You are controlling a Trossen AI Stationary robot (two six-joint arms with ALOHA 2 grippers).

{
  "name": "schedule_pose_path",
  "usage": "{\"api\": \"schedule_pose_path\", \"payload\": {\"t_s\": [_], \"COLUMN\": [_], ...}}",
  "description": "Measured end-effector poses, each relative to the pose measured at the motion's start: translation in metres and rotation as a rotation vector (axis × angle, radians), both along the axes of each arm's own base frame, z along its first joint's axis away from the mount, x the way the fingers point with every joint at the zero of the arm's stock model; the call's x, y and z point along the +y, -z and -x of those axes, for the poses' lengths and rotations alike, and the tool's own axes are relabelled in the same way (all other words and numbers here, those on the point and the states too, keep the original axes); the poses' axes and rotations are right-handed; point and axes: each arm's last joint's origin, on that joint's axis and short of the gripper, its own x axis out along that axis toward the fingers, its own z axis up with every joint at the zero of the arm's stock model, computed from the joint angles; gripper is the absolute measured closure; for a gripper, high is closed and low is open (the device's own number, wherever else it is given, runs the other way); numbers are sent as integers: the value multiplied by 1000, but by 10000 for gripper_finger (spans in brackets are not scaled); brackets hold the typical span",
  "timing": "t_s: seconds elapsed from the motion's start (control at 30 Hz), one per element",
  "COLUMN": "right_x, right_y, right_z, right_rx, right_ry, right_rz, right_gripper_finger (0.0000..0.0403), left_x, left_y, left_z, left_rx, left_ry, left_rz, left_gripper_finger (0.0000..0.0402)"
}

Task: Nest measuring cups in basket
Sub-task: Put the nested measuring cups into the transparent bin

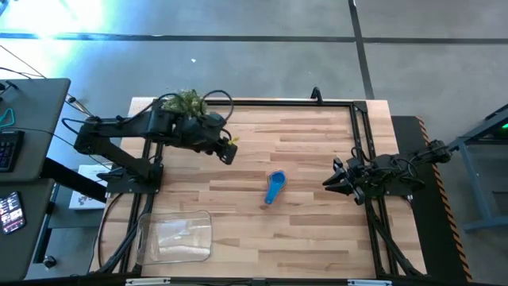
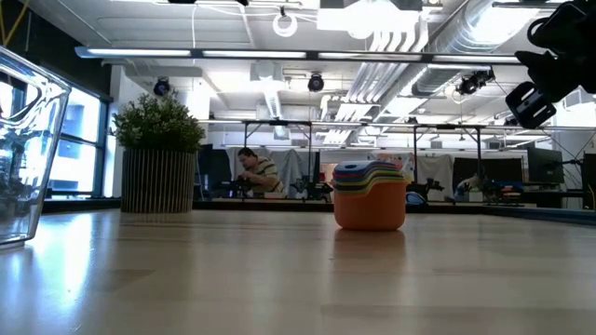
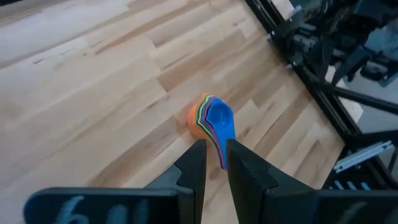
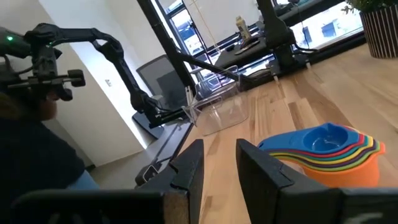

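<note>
The measuring cups (image 1: 275, 187) sit nested in one stack at the table's middle. The orange cup is at the bottom with its base on the wood (image 2: 370, 195), and a blue cup is on top (image 3: 211, 118). The clear basket (image 1: 176, 237) stands empty at the near left corner. My left gripper (image 1: 230, 152) hangs above the table, left of and beyond the cups, tipped down toward them. Its fingers (image 3: 216, 146) stand a narrow gap apart with nothing between them. My right gripper (image 1: 327, 183) waits level to the right of the cups, open and holding nothing (image 4: 219, 146).
A small potted plant (image 1: 189, 102) stands at the far left, behind my left arm. Black frame rails (image 1: 361, 143) run along the table's right and far edges. Bare wood lies between the cups and the basket. People show in the room beyond (image 2: 256, 172).
</note>
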Motion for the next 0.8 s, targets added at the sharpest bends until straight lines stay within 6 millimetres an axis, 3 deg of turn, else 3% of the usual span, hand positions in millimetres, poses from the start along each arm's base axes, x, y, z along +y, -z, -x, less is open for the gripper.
{"api": "schedule_pose_path", "payload": {"t_s": [0.33, 0.8], "right_x": [0, 0], "right_y": [0, 0], "right_z": [0, 0], "right_rx": [1, 2], "right_ry": [0, 1], "right_rz": [0, 1], "right_gripper_finger": [316, 316], "left_x": [-24, -57], "left_y": [22, 71], "left_z": [-38, -78], "left_rx": [11, 124], "left_ry": [169, 250], "left_rz": [-49, -54], "left_gripper_finger": [348, 348]}}
